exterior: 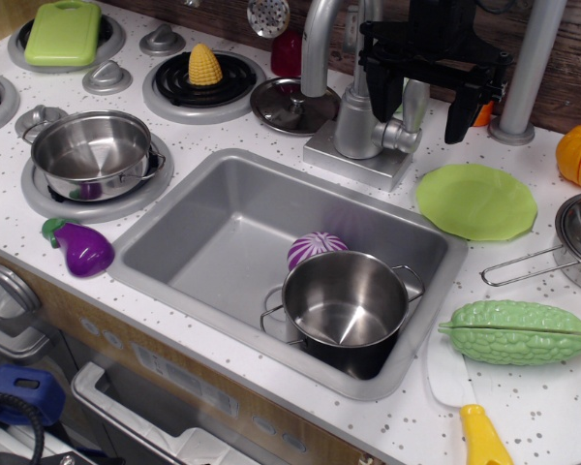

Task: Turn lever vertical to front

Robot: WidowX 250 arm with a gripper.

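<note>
White speckled table point(271, 116) surrounds a grey sink point(213, 208); above, the black gripper point(413, 105) hangs, fingers apart, straddling the upright silver-grey paddle lever point(415, 102).

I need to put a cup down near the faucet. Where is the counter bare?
Bare counter lies between the green plate and bitter gourd. The sink's back-left floor is free. Around the lever it is crowded by the gripper.

Landmark: the rectangular grey plastic sink point(203, 218). In it, a steel two-handled pot point(347, 312); behind it, the grey faucet point(358, 121); right of it, a flat green plate point(476, 201); left, a purple toy eggplant point(80, 248).
</note>
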